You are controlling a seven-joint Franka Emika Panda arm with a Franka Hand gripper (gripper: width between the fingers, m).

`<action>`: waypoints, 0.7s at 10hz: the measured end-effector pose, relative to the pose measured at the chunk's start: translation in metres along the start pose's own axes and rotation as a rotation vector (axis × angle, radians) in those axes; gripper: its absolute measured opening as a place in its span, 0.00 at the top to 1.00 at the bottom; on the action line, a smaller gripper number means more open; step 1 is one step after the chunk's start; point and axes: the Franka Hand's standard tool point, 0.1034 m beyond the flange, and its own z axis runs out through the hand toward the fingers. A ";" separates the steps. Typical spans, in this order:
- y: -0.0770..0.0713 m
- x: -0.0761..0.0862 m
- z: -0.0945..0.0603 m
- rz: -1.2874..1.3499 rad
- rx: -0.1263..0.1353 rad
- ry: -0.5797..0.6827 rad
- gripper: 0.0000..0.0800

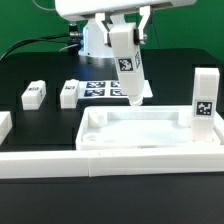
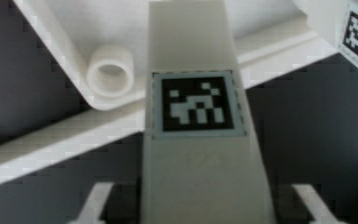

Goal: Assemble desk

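Wall (image 1: 60, 163) nearest, low and white. Behind it, desk top (image 1: 140, 128) flat on table (image 1: 30, 65), one leg (image 1: 203, 100) upright at the exterior view's right end. Farther back, jaws clamped on second leg (image 1: 129, 68), tilted, tip above desk top. Step: seating leg. Next, likely: straighten, centre over socket, press down.

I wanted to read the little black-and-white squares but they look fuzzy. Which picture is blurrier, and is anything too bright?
Wrist view: blurrier; the tag on the white square plastic leg is soft-edged, and so is the round white corner socket. Exterior view: sharper but small; the large white plastic tray-like desk top glares against the black table, so its edges wash out.
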 end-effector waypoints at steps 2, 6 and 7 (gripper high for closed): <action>-0.003 -0.002 0.003 -0.019 0.008 0.088 0.64; 0.028 0.026 0.001 -0.126 -0.030 0.078 0.64; 0.036 0.040 0.002 -0.142 -0.040 0.093 0.64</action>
